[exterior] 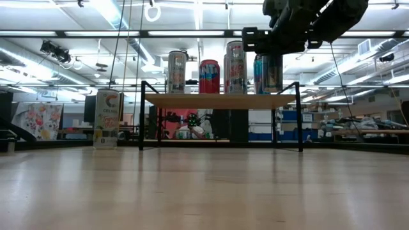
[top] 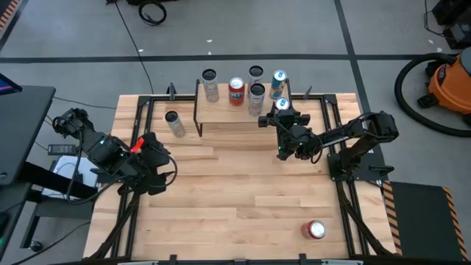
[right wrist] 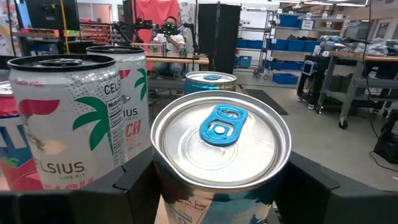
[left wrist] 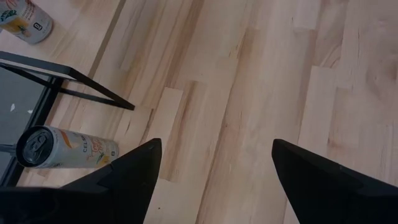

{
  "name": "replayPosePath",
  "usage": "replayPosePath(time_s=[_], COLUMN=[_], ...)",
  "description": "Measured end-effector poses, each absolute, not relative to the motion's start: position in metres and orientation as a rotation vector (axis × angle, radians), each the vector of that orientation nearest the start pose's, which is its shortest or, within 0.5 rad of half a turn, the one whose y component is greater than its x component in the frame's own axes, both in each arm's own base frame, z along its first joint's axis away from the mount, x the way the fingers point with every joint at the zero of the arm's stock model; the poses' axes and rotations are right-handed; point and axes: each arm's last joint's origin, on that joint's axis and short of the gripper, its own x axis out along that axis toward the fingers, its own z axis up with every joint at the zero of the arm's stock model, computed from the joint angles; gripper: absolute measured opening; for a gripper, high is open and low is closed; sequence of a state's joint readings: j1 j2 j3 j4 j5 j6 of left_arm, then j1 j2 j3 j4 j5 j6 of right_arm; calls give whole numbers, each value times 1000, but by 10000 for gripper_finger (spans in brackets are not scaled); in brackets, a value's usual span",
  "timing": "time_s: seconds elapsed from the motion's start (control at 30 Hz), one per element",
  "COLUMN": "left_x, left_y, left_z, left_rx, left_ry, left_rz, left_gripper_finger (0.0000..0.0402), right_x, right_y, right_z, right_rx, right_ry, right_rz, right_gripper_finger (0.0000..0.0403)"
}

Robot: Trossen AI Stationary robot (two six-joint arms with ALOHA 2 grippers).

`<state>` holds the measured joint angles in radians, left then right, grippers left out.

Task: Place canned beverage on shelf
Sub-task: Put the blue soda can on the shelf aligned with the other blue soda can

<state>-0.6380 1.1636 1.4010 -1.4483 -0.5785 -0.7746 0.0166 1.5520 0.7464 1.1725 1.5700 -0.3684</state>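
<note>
Light wooden tabletop (top: 243,191), black frame around its edges. Beyond it a large workshop: strip lights overhead, shelving with blue bins, grey floor, an orange vacuum (top: 450,85) off to one side.

Shelf (top: 224,112) at the far edge of the table, wooden top on thin black legs. Five cans on or over it: silver can (top: 210,85), red can (top: 236,91), two white Celsius cans (top: 256,99), blue-top can (top: 279,83). Sixth, a can with a blue tab (right wrist: 221,155), sits at the shelf's right end between the right gripper's (top: 282,110) fingers, which bracket it closely; whether they press on it cannot be told.

Off the shelf, two more: one upright can (top: 174,123) just left of it, one red can (top: 316,230) near the front right.

Left gripper (top: 165,175) hovers over bare table, fingers spread, holding nothing.
</note>
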Motion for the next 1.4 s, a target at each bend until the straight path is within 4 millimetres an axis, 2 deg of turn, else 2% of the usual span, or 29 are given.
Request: replayPosePath(time_s=[1.13, 1.4], left_x=[147, 147], left_y=[-90, -90], left_z=[376, 376], left_rx=[-19, -20], left_ry=[920, 919], left_rz=[320, 320], left_gripper_finger=[316, 316], right_x=[291, 289], right_y=[-24, -23], right_z=[258, 263], right_rx=[-21, 45], right_ry=[20, -44], right_rz=[-1552, -1550], right_gripper_finger=[270, 270])
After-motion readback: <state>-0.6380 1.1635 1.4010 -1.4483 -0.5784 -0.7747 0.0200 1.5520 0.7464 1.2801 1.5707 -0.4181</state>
